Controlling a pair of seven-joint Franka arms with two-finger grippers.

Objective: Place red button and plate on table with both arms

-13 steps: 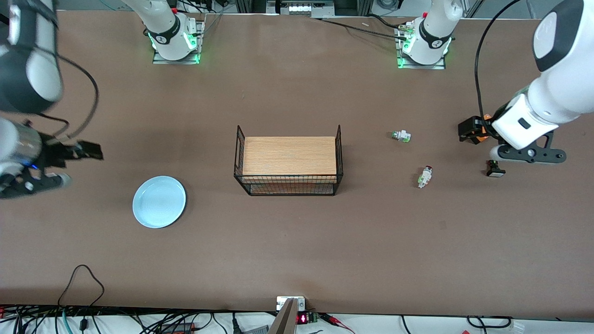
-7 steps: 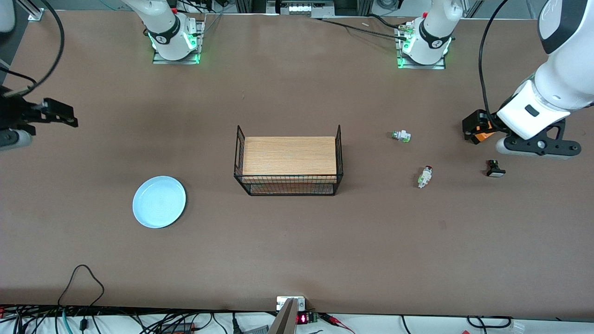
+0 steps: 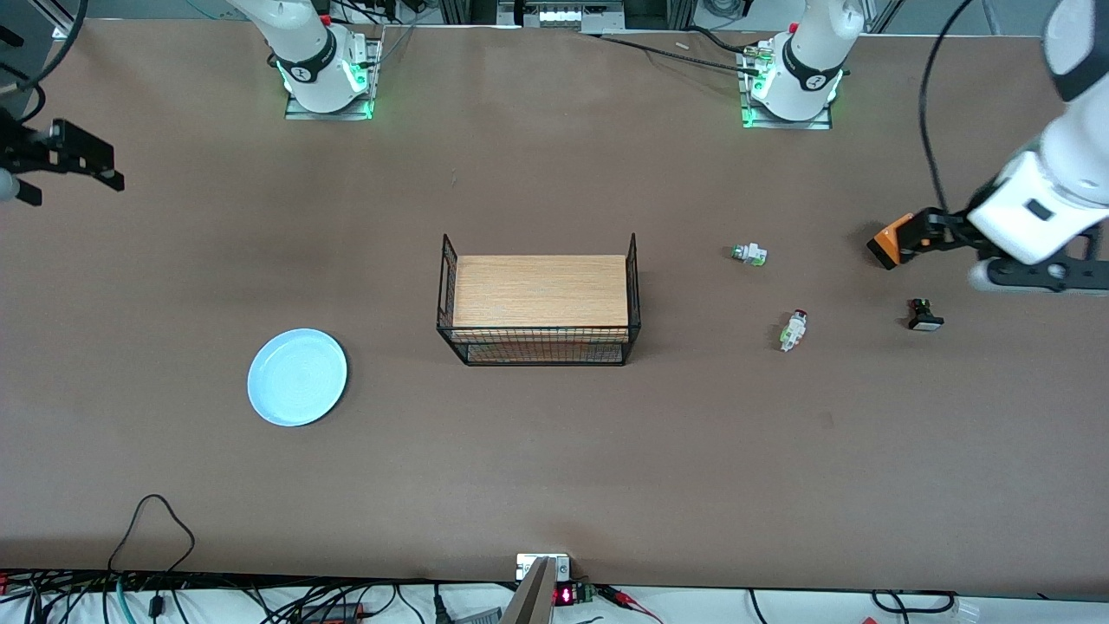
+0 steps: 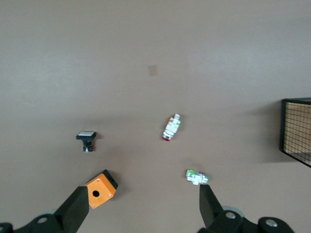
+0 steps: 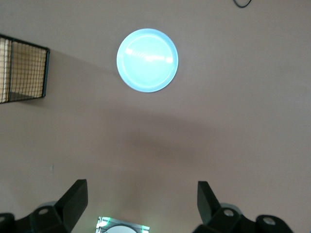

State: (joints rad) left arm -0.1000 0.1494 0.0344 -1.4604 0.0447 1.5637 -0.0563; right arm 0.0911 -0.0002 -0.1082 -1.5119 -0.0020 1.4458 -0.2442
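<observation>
- Landmark: wire rack [image 3: 539,300] with wooden top, mid-table [image 3: 554,468].
- Red button [image 3: 793,330]: lies on its side on the table, toward the left arm's end from the rack. Dark red round cap, whitish body, green bits along it.
- Green-capped switch [image 3: 749,254] sits farther from the front camera than the red button; black switch with white cap [image 3: 924,315] sits well apart from the rack, toward the left arm's end.
- Plate [image 3: 297,377]: round, pale blue, glossy, shallow rim. Flat on the table toward the right arm's end from the rack, slightly nearer the front camera.
- Left gripper [image 4: 143,208]: raised over the table past the switches, fingers spread, empty. Orange box [image 3: 891,242] beneath it.
- Right gripper [image 5: 141,202]: raised over the right arm's end of the table, fingers spread, empty.
</observation>
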